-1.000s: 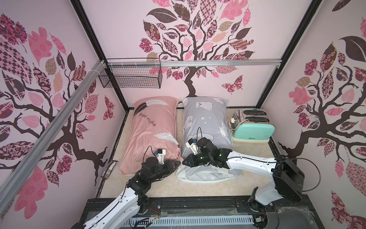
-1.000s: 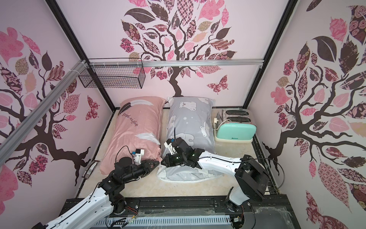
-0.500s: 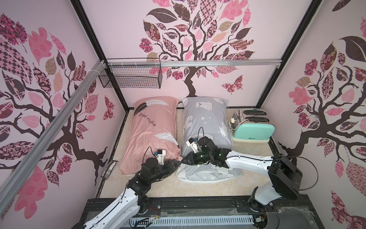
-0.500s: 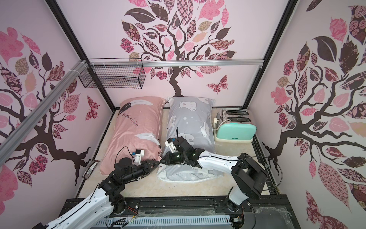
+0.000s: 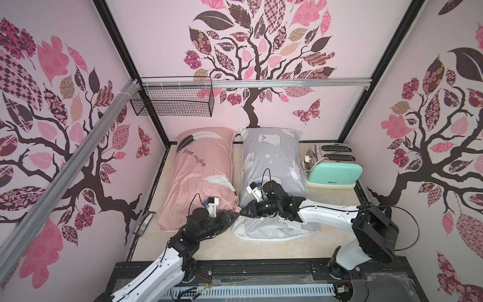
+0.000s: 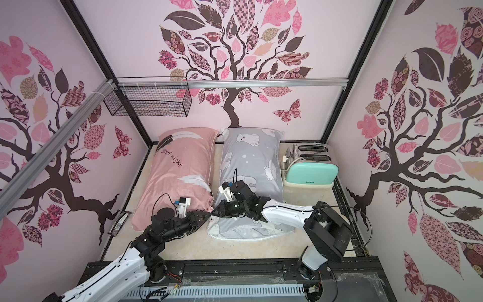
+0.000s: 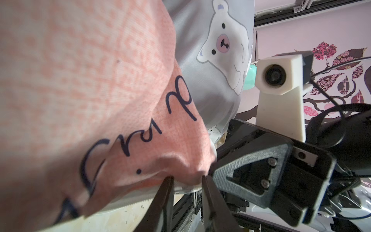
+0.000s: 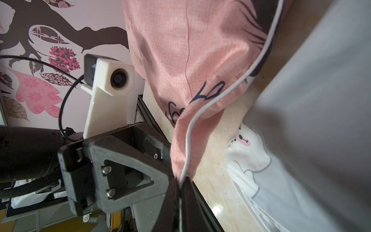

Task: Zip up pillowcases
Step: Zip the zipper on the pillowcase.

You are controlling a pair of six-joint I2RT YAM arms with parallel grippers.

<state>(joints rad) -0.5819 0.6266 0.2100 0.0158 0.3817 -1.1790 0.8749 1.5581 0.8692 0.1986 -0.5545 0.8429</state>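
Right tool [image 8: 181,181] pinches a corner of the pink pillowcase [image 8: 190,50], likely anchoring it for zipping; left tool [image 7: 187,178] straddles that corner, grip uncertain.

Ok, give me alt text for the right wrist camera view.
The right gripper, jaws shut, pinches the white-piped corner of the pink pillowcase. The left gripper and its white wrist camera sit close beside it; the grey bear pillowcase lies blurred on the opposite side.

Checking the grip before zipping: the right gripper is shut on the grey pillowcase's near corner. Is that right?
No. The right gripper is shut on the near corner of the pink pillowcase, not the grey pillowcase; the right wrist view shows its white-piped edge pinched between the jaws.
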